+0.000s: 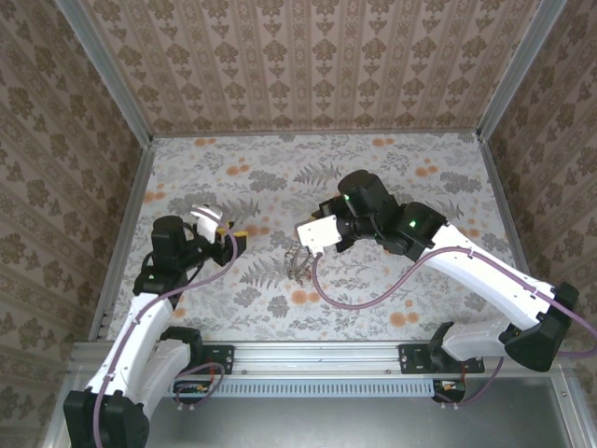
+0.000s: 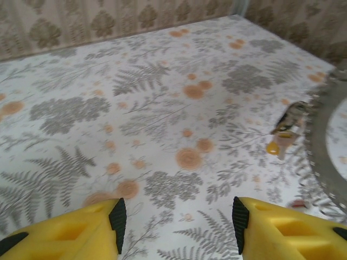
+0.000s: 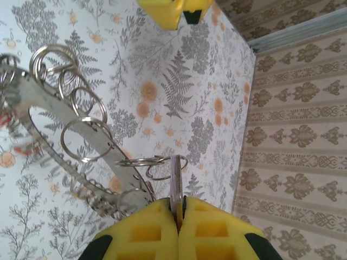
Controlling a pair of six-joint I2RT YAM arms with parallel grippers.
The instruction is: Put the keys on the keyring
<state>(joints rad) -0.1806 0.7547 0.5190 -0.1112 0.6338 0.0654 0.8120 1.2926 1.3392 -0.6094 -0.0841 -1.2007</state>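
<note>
The keyring (image 3: 46,97), a broad flat grey ring with a toothed rim and several small split rings, hangs to the left of my right gripper (image 3: 178,201). That gripper is shut on a thin flat metal key (image 3: 175,181) seen edge-on, its tip inside a small split ring (image 3: 162,165). From above, the right gripper (image 1: 303,250) is over the keyring (image 1: 297,266). My left gripper (image 2: 176,219) is open with only tablecloth between its fingers. The keyring's rim (image 2: 325,141) curves along the right edge, with a yellow-headed key (image 2: 275,146) beside it. The left gripper (image 1: 233,243) hovers left of the ring.
A flowered cloth (image 1: 392,187) covers the table, inside patterned walls (image 1: 308,65) on three sides. One yellow fingertip of the left gripper (image 3: 168,11) shows at the top of the right wrist view. Blurred red bits (image 3: 6,116) hang off the ring's far side.
</note>
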